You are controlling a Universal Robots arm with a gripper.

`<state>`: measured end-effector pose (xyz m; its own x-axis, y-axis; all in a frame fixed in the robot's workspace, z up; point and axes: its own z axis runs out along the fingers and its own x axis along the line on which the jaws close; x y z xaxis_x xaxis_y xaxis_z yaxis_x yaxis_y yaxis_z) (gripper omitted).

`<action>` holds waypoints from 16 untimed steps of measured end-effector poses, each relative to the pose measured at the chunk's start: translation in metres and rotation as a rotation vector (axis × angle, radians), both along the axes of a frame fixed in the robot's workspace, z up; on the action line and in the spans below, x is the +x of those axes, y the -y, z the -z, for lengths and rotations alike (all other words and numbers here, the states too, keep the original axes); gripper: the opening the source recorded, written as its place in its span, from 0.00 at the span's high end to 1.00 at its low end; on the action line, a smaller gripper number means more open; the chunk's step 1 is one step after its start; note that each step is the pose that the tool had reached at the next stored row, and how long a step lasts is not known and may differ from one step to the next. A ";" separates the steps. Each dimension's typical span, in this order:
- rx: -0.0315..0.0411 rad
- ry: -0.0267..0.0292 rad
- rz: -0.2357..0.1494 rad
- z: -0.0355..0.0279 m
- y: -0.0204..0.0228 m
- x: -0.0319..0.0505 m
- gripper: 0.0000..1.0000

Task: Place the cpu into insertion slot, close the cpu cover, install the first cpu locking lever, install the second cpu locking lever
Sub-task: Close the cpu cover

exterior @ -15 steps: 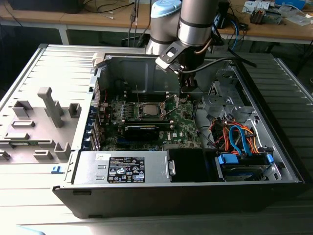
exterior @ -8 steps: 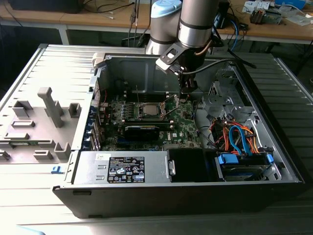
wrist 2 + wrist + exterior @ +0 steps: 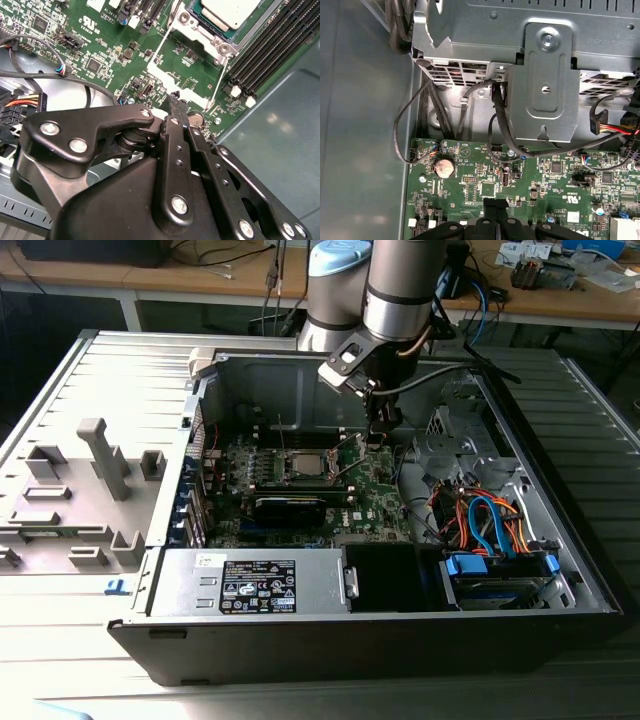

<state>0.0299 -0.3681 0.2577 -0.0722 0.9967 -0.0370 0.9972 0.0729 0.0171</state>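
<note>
The cpu (image 3: 305, 466) (image 3: 227, 11) lies with its silvery top up in the insertion slot (image 3: 287, 480) on the green board. The cpu cover (image 3: 197, 31) stands open beside it as a silver frame. Two thin wire levers (image 3: 161, 45) (image 3: 219, 82) run out from the socket's corners, and in the exterior view they stand raised. My gripper (image 3: 383, 445) (image 3: 175, 100) (image 3: 495, 206) hangs low over the board, just to the exterior view's right of the socket. Its black fingers are shut together with nothing between them, near the free edge of the cpu cover.
A grey power supply box (image 3: 250, 585) lines the case's near side. Drive cage and coloured cables (image 3: 490, 530) fill the exterior view's right. Black memory slots (image 3: 270, 45) flank the socket. A coin battery (image 3: 444, 167) and metal bracket (image 3: 545, 95) lie beyond the fingers. A grey fixture (image 3: 90, 480) sits outside.
</note>
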 end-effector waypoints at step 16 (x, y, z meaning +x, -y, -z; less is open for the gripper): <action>-0.0001 0.0000 0.000 0.0061 -0.0023 0.0000 0.89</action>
